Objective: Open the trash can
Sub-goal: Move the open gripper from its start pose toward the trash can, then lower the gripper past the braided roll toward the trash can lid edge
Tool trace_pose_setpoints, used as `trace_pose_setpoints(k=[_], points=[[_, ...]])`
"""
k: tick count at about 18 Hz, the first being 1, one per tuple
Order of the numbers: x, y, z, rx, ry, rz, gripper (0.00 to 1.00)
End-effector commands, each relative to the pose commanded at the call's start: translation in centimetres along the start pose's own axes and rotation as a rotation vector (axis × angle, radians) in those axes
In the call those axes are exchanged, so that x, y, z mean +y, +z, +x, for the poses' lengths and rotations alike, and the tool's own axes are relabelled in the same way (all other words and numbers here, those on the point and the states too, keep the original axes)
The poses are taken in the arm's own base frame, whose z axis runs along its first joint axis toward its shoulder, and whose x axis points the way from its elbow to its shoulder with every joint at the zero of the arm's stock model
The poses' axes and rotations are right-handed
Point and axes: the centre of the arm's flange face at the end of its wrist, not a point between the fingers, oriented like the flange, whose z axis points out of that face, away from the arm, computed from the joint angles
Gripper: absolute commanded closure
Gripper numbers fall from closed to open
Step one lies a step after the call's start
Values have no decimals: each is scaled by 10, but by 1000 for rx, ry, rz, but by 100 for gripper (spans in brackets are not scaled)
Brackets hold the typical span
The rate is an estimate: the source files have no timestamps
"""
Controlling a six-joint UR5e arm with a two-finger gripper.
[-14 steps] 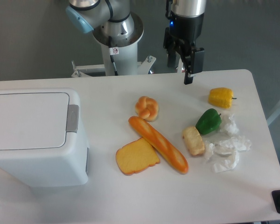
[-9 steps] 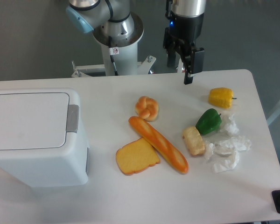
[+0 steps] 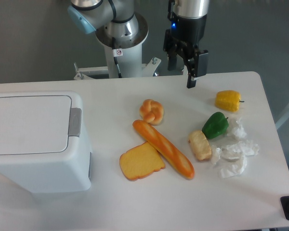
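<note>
The arm descends from the top edge of the view, its wrist vertical above the far edge of the worktop (image 3: 135, 202). The end effector (image 3: 182, 72) hangs in the air, pointing downward, over the far centre-right of the surface; it holds nothing, and two dark fingers (image 3: 191, 72) can be made out apart from each other, so the jaws appear spread. The robot base (image 3: 120, 41), a grey column with a blue joint cover, stands just behind the far edge.

The worktop is white with rounded corners, set before a plain grey wall. On it lie a knotted bread roll (image 3: 151, 111), a baguette (image 3: 163, 148) running diagonally from far-left to near-right, a slice of toast (image 3: 141, 161) touching the baguette's left side, a small pale bread piece (image 3: 200, 145), a green pepper (image 3: 215, 125) just beside that piece, a yellow pepper near the right edge, and crumpled white paper (image 3: 233, 154).

The trash can (image 3: 36, 142) stands at the left end of the worktop, well apart from the end effector. Its flat lid (image 3: 29, 124) faces upward and is closed; the grey latch tab (image 3: 75, 121) sits on its right edge, facing the food items. The long axis runs left to right.
</note>
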Motion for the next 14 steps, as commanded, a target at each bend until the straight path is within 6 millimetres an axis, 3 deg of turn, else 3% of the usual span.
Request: trace_pose_setpoints(k=[5, 14], points=[[-35, 3, -7, 6, -192, 64, 0], [-64, -4, -11, 26, -389, 212, 0]])
